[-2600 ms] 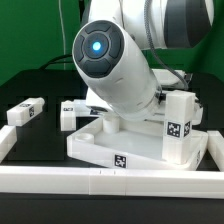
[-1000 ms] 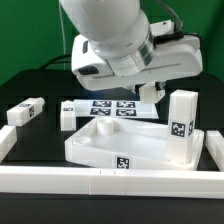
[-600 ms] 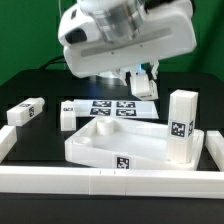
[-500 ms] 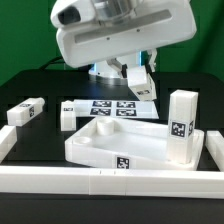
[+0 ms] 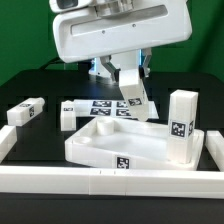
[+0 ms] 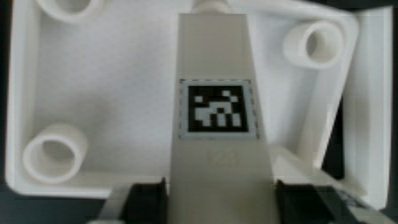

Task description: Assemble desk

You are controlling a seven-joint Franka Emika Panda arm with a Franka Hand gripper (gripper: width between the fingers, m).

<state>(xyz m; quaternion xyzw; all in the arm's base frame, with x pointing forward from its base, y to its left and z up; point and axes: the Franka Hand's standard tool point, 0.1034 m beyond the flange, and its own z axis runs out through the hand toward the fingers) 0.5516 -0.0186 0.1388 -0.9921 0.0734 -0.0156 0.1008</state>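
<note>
The white tabletop (image 5: 100,150) lies tray-side up behind the front rail, with a tag on its front wall. One white leg (image 5: 180,124) stands upright on its corner at the exterior view's right. My gripper (image 5: 128,74) is shut on another white tagged leg (image 5: 133,98) and holds it tilted above the tabletop's far edge. In the wrist view the held leg (image 6: 215,100) runs up between my gripper (image 6: 219,202), over the tabletop (image 6: 107,90) with round sockets (image 6: 320,42). Two more legs (image 5: 25,112) (image 5: 70,110) lie at the exterior view's left.
The marker board (image 5: 108,106) lies flat behind the tabletop. A long white border rail (image 5: 100,182) runs along the front, with ends turning back at both sides. The arm's large white body (image 5: 115,35) hangs over the scene's middle.
The arm has swung toward the exterior view's left and turned. The held leg has moved left with it and risen above the tabletop's far edge.
</note>
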